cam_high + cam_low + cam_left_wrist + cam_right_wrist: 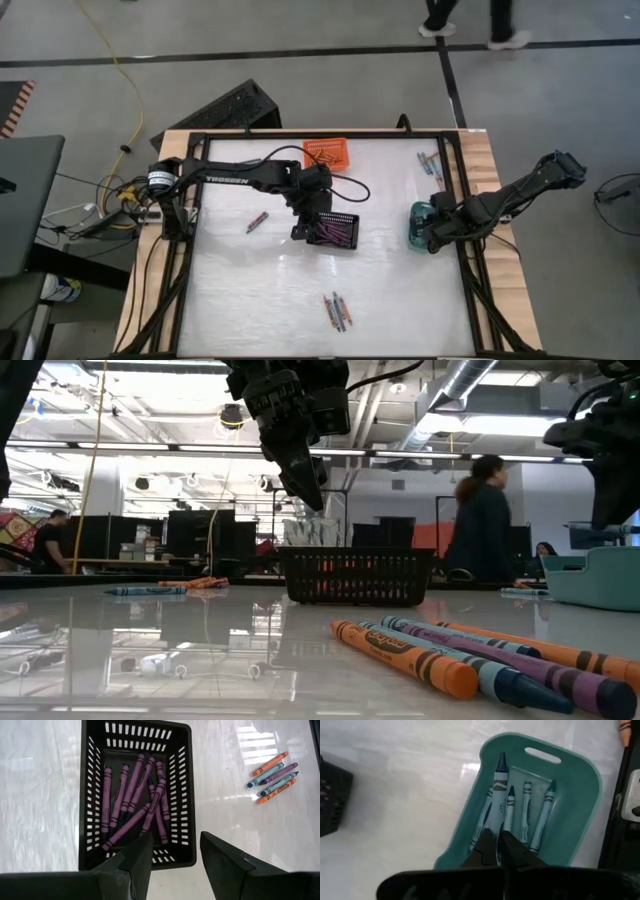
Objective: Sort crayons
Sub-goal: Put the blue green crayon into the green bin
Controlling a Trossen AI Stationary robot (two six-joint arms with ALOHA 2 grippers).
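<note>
Jaws apart on the left gripper (pixel 172 855) over the black basket (pixel 187 795); jaws clamped on a teal-blue crayon (pixel 498 790) in the right gripper (pixel 496 847).
Purple crayons (pixel 132 800) fill the black basket; teal-blue crayons (pixel 527 812) lie in the teal basket (pixel 575 785) beneath the right gripper. Loose crayons (pixel 337 312) rest on the white table (pixel 240 290), an orange basket (pixel 327 153) at its far edge.

A gripper (pixel 305 485) hangs above the black basket (pixel 356 576); 5 crayons (pixel 470 660) lie nearest the camera.
</note>
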